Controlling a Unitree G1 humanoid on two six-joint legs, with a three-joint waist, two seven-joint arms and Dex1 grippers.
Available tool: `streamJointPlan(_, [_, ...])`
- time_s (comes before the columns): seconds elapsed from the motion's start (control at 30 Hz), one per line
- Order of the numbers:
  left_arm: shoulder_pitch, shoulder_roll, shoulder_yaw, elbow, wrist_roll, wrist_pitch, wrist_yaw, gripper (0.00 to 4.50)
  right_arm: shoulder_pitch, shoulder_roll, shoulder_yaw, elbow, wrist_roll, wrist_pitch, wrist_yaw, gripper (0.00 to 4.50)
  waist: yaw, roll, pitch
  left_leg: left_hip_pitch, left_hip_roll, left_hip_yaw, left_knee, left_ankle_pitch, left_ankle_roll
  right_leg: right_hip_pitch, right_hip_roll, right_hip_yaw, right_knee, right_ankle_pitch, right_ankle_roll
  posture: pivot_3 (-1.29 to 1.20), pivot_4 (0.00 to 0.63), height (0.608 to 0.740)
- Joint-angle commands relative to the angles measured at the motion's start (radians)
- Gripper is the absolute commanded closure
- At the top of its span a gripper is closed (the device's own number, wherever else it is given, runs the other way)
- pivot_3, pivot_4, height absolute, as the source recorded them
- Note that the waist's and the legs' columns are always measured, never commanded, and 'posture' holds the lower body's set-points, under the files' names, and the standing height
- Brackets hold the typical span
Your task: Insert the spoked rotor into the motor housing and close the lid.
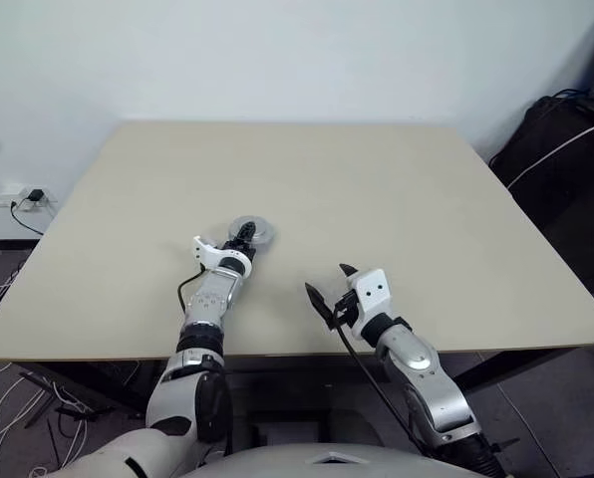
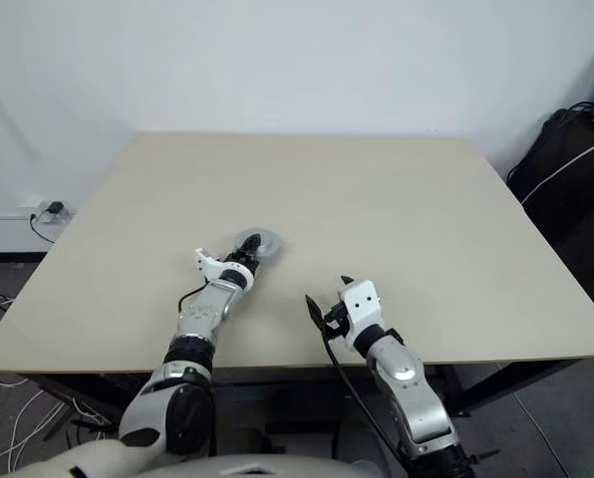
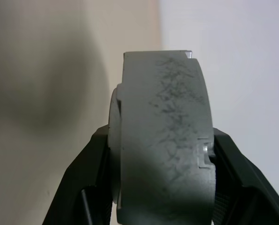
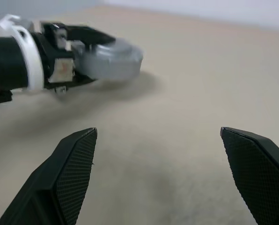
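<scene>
Lying flat over the table (image 1: 397, 199), motor housing (image 4: 112, 60) pinched in left pincer (image 1: 245, 236); right pincer (image 1: 327, 283) spread.

From my head cameras the grey round part (image 1: 249, 232) in the left tool (image 1: 243, 239) is too small to identify; its face is hidden at the wrist, lower edge cropped.

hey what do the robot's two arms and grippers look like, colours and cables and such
Both arms are silver-grey metal with black joint bands. The left gripper has a white bracket behind its black fingers, and a black cable loops beside that forearm. The right gripper carries a white block with two small dark holes, with a black cable trailing below. The right jaws' inner pads are black with a fine mesh texture and taper to points.
</scene>
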Motion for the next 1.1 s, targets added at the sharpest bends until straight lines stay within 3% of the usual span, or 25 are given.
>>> streamJointPlan(0.03, [-0.091, 0.008, 0.033, 0.055, 0.045, -0.034, -0.001, 2.41, 0.001, 0.011, -0.016, -0.013, -0.006, -0.026, 0.007, 0.00, 0.000, 0.000, 0.000, 0.000, 0.000, 0.000, 0.000, 0.000, 0.000, 0.000, 0.000, 0.000, 0.000, 0.000, 0.000, 0.00, 0.000, 0.740])
streamJointPlan(0.4, [-0.127, 0.017, 0.085, 0.208, 0.184, -0.045, 0.161, 2.41, 0.004, 0.032, -0.020, -0.023, 0.003, 0.027, 0.031, 0.00, 0.005, 0.000, -0.002, 0.004, 0.000, 0.000, 0.000, 0.000, 0.000, 0.004, 0.000, 0.001, 0.001, 0.002, 0.003, 0.00, 0.000, 0.740])
streamJointPlan(0.5, [-0.100, 0.015, 0.089, 0.183, 0.198, -0.011, 0.185, 1.45, 0.001, 0.036, -0.018, -0.021, 0.005, 0.045, 0.036, 0.00, 0.002, 0.000, -0.004, 0.005, 0.000, 0.000, 0.000, 0.000, 0.000, 0.005, 0.000, 0.001, 0.001, 0.002, 0.002, 0.00, 0.000, 0.740])
streamJointPlan(0.63, [-0.008, 0.012, 0.071, 0.069, 0.223, 0.096, 0.243, 0.14, -0.001, 0.042, -0.014, -0.021, 0.003, 0.065, 0.044, 0.00, -0.009, 0.002, -0.014, 0.006, 0.001, 0.001, 0.000, 0.000, 0.000, 0.005, 0.000, 0.002, 0.002, 0.002, 0.002, 0.00, 0.000, 0.740])
streamJointPlan(0.67, [0.010, 0.008, 0.069, 0.041, 0.225, 0.115, 0.256, 0.04, 0.000, 0.042, -0.014, -0.022, 0.002, 0.068, 0.046, 0.00, -0.011, 0.002, -0.015, 0.007, 0.001, 0.001, -0.001, 0.000, 0.000, 0.005, 0.000, 0.002, 0.002, 0.002, 0.002, 0.00, 0.000, 0.740])
streamJointPlan(0.8, [0.146, -0.013, 0.064, -0.146, 0.214, 0.226, 0.325, 0.04, -0.006, 0.045, -0.013, -0.016, -0.001, 0.080, 0.049, 0.00, -0.023, 0.002, -0.019, 0.019, 0.002, 0.002, -0.006, -0.001, -0.001, 0.015, 0.000, 0.002, 0.001, -0.002, -0.003, 0.00, 0.000, 0.740])
streamJointPlan(1.1, [0.456, -0.006, -0.047, -0.580, 0.205, 0.527, 0.399, 0.04, -0.019, 0.070, -0.051, -0.001, 0.027, 0.144, 0.033, 0.00, -0.038, 0.004, -0.031, 0.025, 0.005, 0.001, -0.009, -0.004, -0.004, 0.018, 0.002, 0.003, 0.004, -0.006, -0.008, 0.00, 0.000, 0.740])
